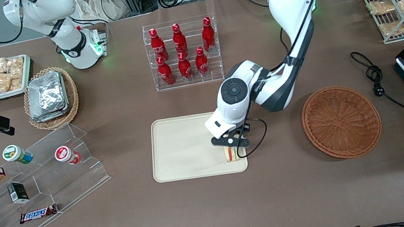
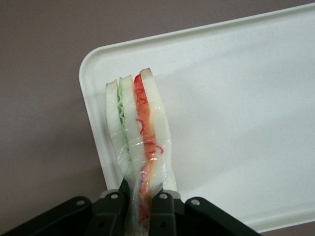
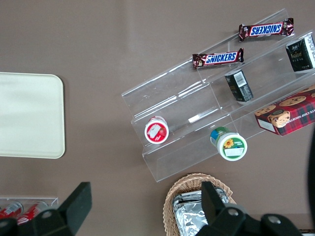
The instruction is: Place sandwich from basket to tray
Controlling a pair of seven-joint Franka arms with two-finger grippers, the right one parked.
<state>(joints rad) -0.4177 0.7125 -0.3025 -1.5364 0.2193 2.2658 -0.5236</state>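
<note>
Now your gripper [image 1: 231, 146] hangs over the tray [image 1: 183, 150], its fingers [image 2: 162, 204] squeezed on the sandwich [image 2: 140, 132]. The sandwich is close to the tray's corner, so if you let go here it may tip over the rim onto the bench [image 1: 283, 199]. You have one sandwich, one tray and one basket.
</note>
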